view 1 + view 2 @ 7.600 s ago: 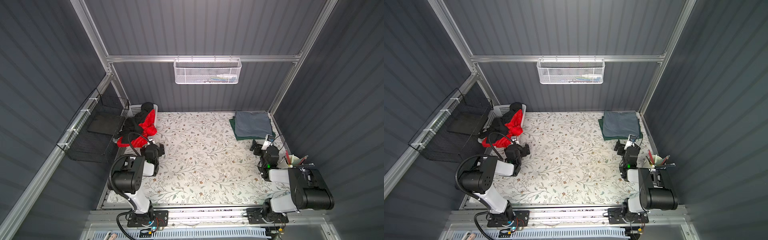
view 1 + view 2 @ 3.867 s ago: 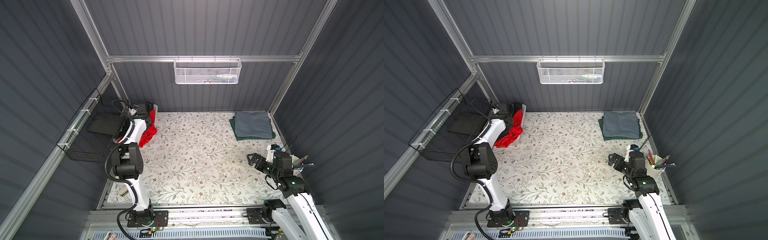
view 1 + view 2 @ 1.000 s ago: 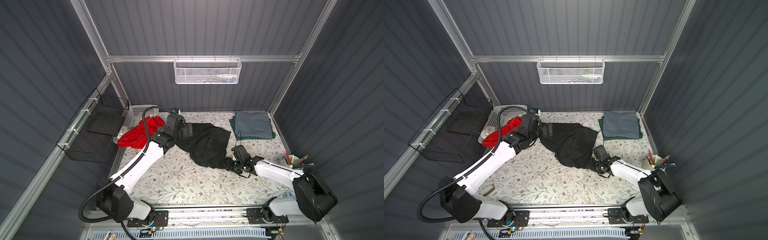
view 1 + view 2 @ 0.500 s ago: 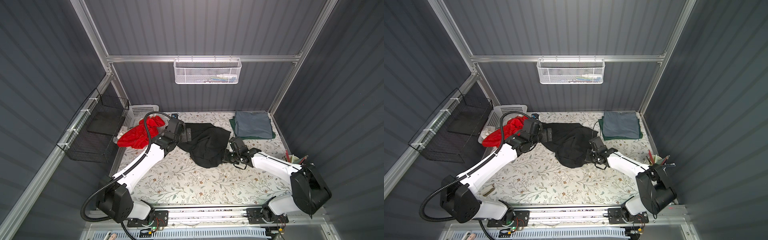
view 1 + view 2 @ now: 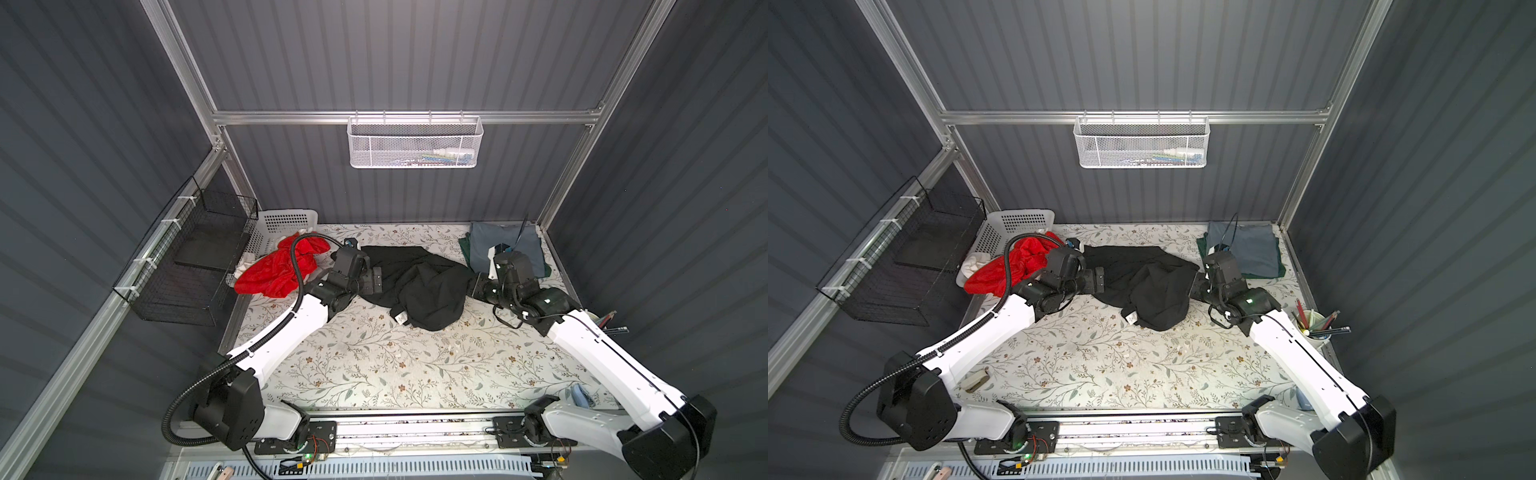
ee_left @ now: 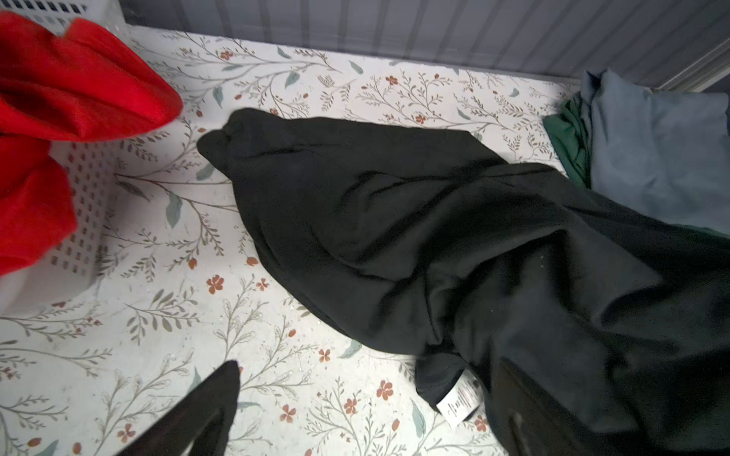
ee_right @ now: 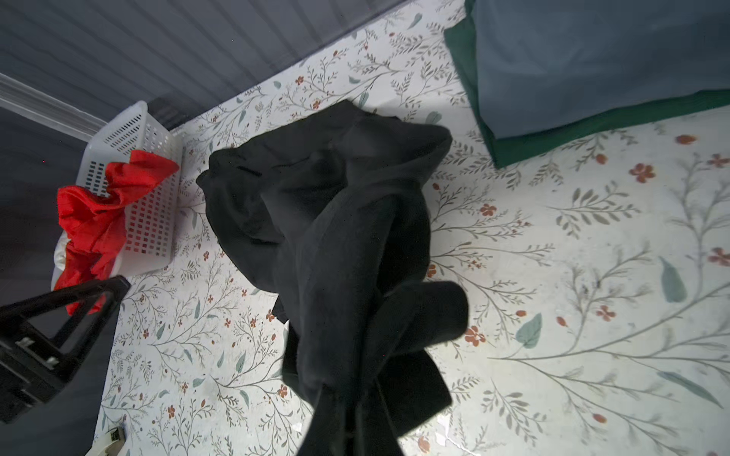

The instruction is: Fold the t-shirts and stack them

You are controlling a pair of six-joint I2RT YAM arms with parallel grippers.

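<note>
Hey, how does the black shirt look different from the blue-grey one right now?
The black shirt lies crumpled in a heap in the middle; the blue-grey shirt is folded flat at the back right. The right gripper pinches the black shirt's edge; nothing holds the blue-grey shirt, which rests on a folded green shirt. Both are plain cloth.

Even bright light, blurred wrist-view edges
</note>
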